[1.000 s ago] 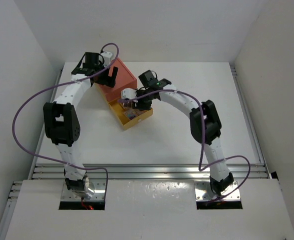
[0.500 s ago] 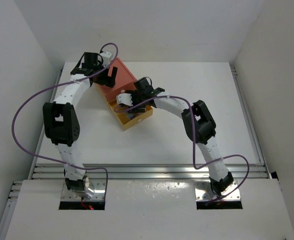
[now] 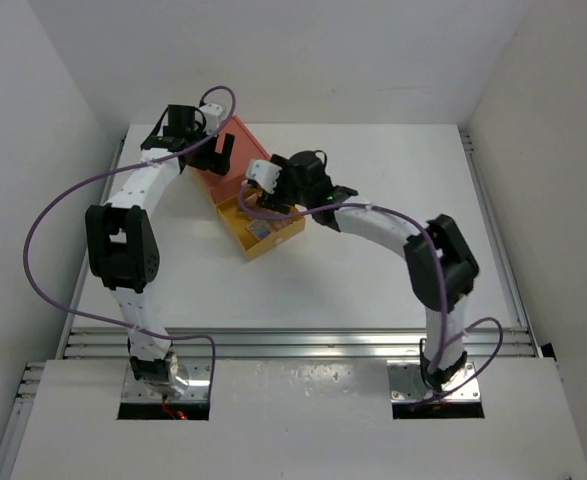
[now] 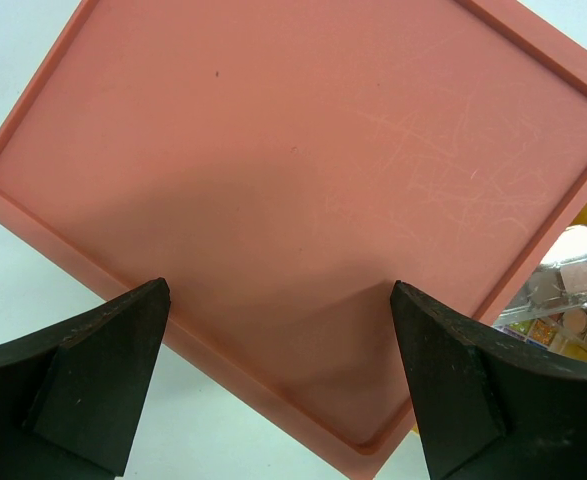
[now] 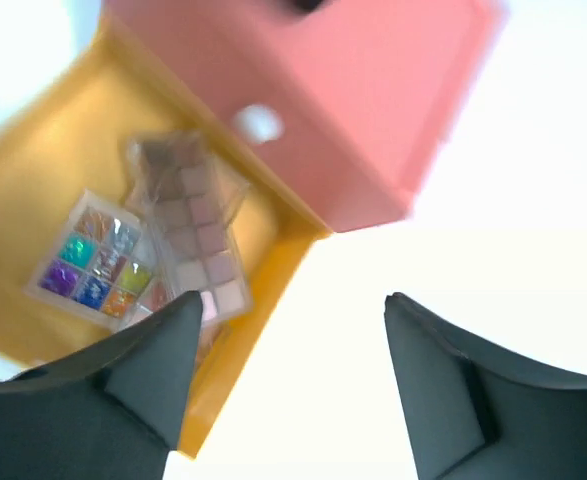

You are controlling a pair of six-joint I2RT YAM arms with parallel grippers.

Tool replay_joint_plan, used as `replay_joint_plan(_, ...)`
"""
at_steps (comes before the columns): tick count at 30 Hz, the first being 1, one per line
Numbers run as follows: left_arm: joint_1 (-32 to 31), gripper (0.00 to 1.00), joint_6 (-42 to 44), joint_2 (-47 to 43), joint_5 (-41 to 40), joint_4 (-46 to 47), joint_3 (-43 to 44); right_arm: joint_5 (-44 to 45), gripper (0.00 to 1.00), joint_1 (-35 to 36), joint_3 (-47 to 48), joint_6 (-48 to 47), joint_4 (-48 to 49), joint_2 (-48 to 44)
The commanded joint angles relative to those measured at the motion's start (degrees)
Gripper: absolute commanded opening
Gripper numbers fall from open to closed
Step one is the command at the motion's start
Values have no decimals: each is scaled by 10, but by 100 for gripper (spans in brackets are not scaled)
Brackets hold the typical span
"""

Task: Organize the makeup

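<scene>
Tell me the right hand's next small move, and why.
Probably move the right hand down and round to the drawer's front end, closing its jaws. Its jaws stand open with nothing between them, and the palettes already lie inside the drawer, which is pulled out of the box. From there it could likely push the drawer shut.

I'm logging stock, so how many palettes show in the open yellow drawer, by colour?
Pink palette: 1
Multicoloured palette: 1
Total: 2
Something more may lie under them, but it is too hidden to count.
</scene>
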Motion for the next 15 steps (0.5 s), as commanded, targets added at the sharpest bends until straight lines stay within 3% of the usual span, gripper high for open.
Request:
replay_joint_plan(1,15,99,4,-4,-14,-38,-15,26,68,6,-96,208,164,-111)
replay_joint_plan(2,15,99,4,-4,-14,-38,-15,21,62,7,-112,278,163,-134)
replay_joint_plan(3,20,99,4,-4,-14,-38,-15,14,46,8,-141,298,157,-141)
replay_joint_plan(5,20,99,4,1,-14,-38,-15,-6,27,11,-184,356,115,-153)
replay_joint_plan(6,20,99,4,1,-14,-38,-15,-7,10,13,-192,403,102,-147)
replay_joint_plan(7,20,99,4,1,-14,-38,-15,-10,4,13,-198,421,56,-143)
replay_joint_plan(9,20,99,4,1,-14,-38,-15,-12,0,19,-203,480,31,-136)
replay_joint_plan(15,20,99,10,1,-19,-38,-20,10,0,25,-249,549,108,-82)
